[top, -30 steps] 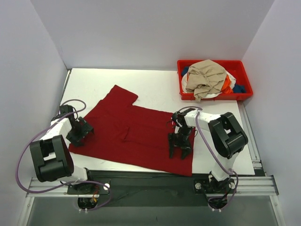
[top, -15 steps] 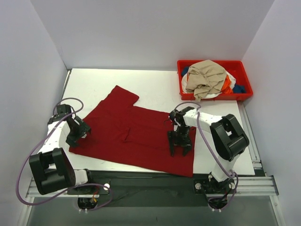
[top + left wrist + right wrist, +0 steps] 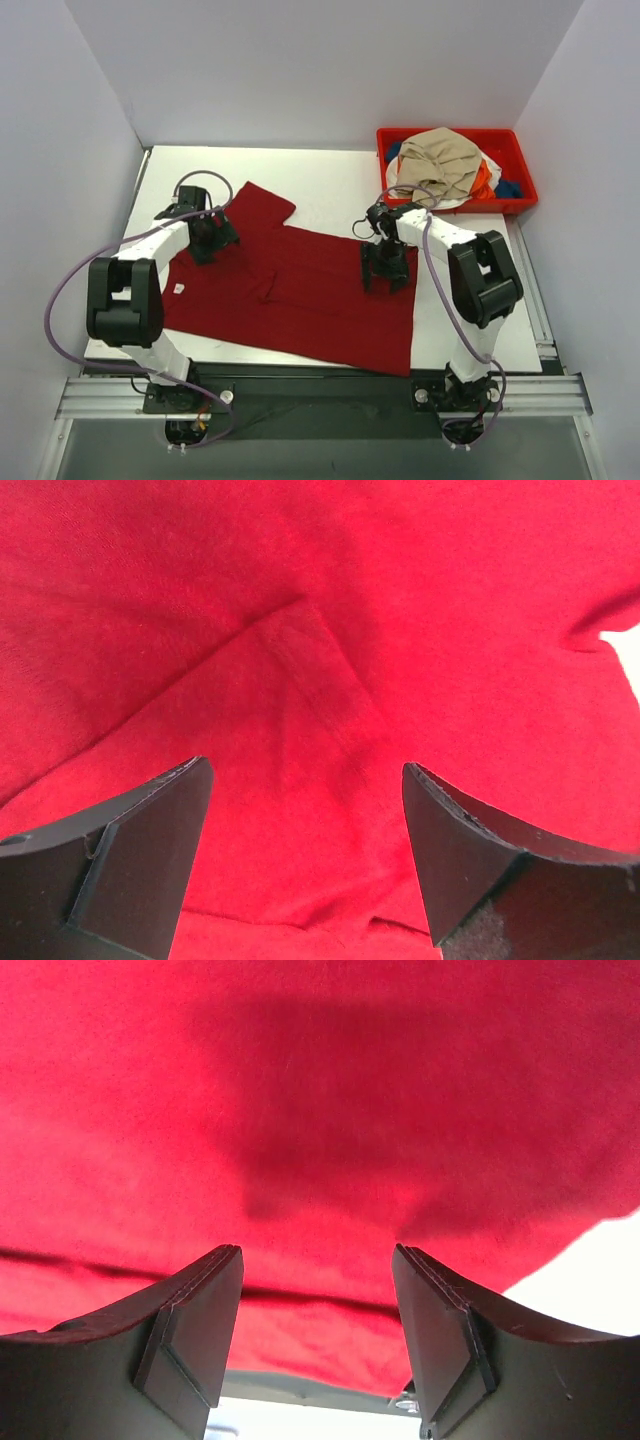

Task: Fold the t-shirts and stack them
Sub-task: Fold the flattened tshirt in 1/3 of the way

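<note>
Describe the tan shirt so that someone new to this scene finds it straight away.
Start at the white table; at its far right corner stands a red plastic bin. The tan shirt lies crumpled on top of the heap inside it. It is the only tan piece, topmost, with orange cloth and blue cloth showing beside it.

I'm seeing bare table (image 3: 320, 180) at back centre, free to pass. Red bin (image 3: 450, 207) w/ heaped shirts (image 3: 440, 165) is blocking the far R corner, a purple cable (image 3: 408, 189) looping just beside it. Walls (image 3: 330, 70) are hemming in L, R & back.
</note>
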`<state>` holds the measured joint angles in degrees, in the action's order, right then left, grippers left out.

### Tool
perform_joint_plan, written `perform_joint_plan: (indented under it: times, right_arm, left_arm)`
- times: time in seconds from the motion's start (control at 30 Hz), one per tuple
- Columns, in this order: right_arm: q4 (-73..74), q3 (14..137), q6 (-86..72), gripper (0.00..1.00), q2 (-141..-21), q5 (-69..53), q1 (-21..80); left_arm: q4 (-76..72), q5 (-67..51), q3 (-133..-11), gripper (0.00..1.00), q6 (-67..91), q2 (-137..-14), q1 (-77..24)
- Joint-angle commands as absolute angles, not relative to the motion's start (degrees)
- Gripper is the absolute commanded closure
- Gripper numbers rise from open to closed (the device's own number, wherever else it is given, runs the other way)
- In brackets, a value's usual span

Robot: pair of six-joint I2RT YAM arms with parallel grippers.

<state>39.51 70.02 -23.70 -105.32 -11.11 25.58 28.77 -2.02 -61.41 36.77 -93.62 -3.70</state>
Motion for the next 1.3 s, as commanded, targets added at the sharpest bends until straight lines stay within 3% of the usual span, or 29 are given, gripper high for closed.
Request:
perform_joint_plan:
  times: [0.0,1.27]
  right_arm:
    - [41.4,71.37,-23.03,0.38,-108.98,-11.34,26.02]
    - [39.11,66.27,-23.2,0.39,-109.07,-12.22,29.44]
  left_arm:
    - [25.66,-4.66,-63.28,0.12,37.71,-96.24,-3.43]
    - [33.66,1.85,-39.64,0.12,37.79,-76.12,-0.62]
